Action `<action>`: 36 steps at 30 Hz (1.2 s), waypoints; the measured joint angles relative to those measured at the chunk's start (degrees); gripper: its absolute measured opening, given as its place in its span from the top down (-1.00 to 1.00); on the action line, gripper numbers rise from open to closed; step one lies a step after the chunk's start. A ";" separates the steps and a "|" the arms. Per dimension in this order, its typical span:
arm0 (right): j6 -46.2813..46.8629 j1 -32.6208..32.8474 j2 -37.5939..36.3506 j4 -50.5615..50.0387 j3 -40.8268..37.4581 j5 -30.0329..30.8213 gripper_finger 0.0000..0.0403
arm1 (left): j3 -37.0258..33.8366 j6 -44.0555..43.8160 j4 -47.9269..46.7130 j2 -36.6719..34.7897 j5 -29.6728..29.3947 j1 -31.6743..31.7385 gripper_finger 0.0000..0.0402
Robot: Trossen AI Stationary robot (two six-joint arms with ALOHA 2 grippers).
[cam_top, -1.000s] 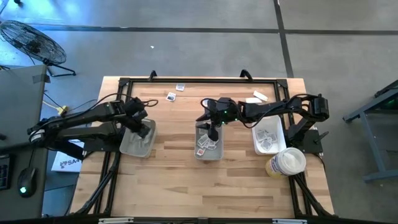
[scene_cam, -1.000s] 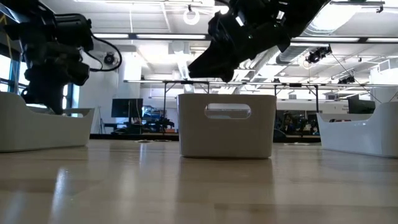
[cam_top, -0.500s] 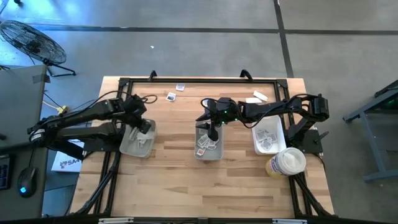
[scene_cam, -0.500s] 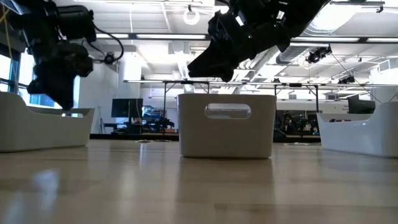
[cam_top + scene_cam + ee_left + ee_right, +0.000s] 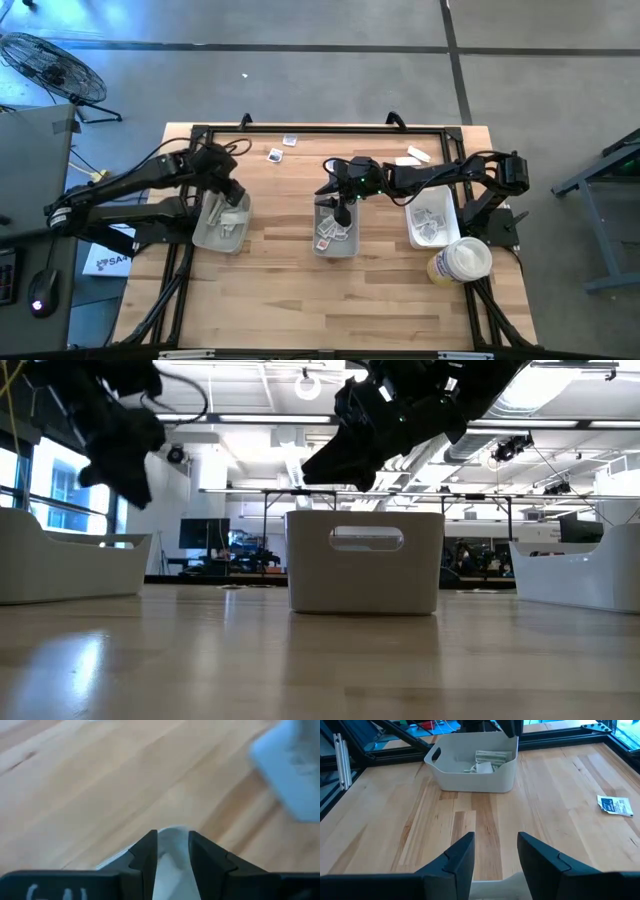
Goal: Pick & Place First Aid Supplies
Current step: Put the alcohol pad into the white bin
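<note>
High view: overhead, straight down, far enough to take in whole table (image 5: 300, 290) plus surrounding floor; low view: table-top height, level across boards, close to middle tray (image 5: 364, 560), room behind; left wrist view: very near wood, angled down past own fingers (image 5: 145, 857); right wrist view: lower, looks along table toward left tray (image 5: 472, 762); middle tray shared by high (image 5: 335, 235) and low views.
</note>
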 joint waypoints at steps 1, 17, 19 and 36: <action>-0.03 0.00 0.00 -0.02 0.00 0.00 0.29 | 0.79 0.96 0.66 0.00 1.35 -0.02 0.47; -1.16 0.00 -0.02 -0.29 0.00 1.18 0.30 | 2.26 6.39 22.72 17.40 -8.79 0.06 0.46; -1.24 0.00 -0.68 -1.79 0.00 2.65 0.30 | 2.26 8.99 27.10 21.74 -9.88 0.07 0.46; -2.35 -0.01 -5.33 -13.88 0.02 8.39 0.30 | 2.26 25.93 48.60 41.17 -7.63 9.20 0.46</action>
